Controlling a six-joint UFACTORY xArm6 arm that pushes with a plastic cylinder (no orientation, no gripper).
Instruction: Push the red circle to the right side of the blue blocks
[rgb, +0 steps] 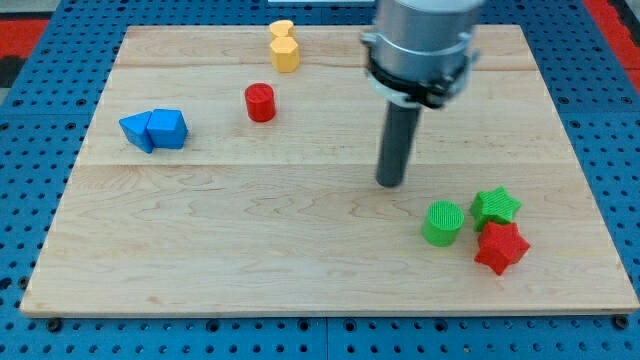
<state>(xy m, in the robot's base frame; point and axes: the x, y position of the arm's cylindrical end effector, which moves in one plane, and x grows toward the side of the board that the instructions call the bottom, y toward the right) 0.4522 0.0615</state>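
The red circle (260, 102) stands on the wooden board (250, 230) at the upper middle-left. Two blue blocks (155, 129) lie touching each other, left of and slightly below it: a blue triangle at the left and a blue cube-like piece at the right. A gap separates the red circle from the blue cube-like piece. My tip (389, 183) rests on the board well to the right of and below the red circle, touching no block.
Two yellow blocks (284, 45) sit stacked near the board's top edge, just above the red circle. At the lower right, a green cylinder (442, 222), a green star (496, 206) and a red star (500, 248) cluster together, right of my tip.
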